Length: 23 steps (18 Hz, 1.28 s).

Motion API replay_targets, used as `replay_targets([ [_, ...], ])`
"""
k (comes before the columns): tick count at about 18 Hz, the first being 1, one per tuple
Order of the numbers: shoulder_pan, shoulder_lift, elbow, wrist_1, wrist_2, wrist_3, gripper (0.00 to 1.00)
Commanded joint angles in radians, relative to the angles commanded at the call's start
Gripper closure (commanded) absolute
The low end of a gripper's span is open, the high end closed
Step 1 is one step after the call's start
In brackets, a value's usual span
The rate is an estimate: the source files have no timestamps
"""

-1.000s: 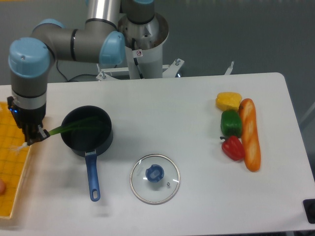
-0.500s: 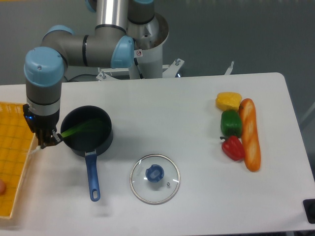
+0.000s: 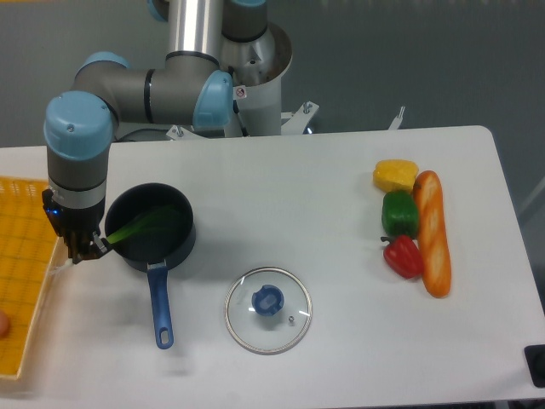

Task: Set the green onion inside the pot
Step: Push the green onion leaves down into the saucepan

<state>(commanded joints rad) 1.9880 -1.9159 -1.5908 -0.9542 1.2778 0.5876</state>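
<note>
The pot (image 3: 152,223) is a small black saucepan with a long blue handle pointing toward the front of the table. My gripper (image 3: 83,248) hangs just left of the pot's rim and is shut on the green onion (image 3: 140,225). The onion's green leaves slant up to the right into the pot's dark interior. Its pale root end sticks out below and left of the gripper.
A round glass lid with a blue knob (image 3: 267,309) lies right of the pot's handle. An orange tray (image 3: 21,281) sits at the left table edge. At the right lie a yellow pepper (image 3: 396,175), a green pepper (image 3: 398,213), a red pepper (image 3: 404,256) and a baguette (image 3: 432,244).
My gripper has moved right and slightly down with the onion, from over the tray's edge to beside the pot. More of the green leaves now lie inside the pot.
</note>
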Motion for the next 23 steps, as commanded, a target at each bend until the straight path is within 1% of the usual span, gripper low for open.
replay_targets([
  [5, 0.0, -0.009, 0.012, 0.002, 0.0, 0.0, 0.89],
  [12, -0.002, -0.043, 0.034, 0.002, 0.0, 0.0, 0.88],
  [21, -0.002, -0.052, 0.04, 0.003, 0.0, 0.0, 0.88],
  [23, -0.002, -0.06, 0.043, 0.014, 0.0, -0.002, 0.88],
])
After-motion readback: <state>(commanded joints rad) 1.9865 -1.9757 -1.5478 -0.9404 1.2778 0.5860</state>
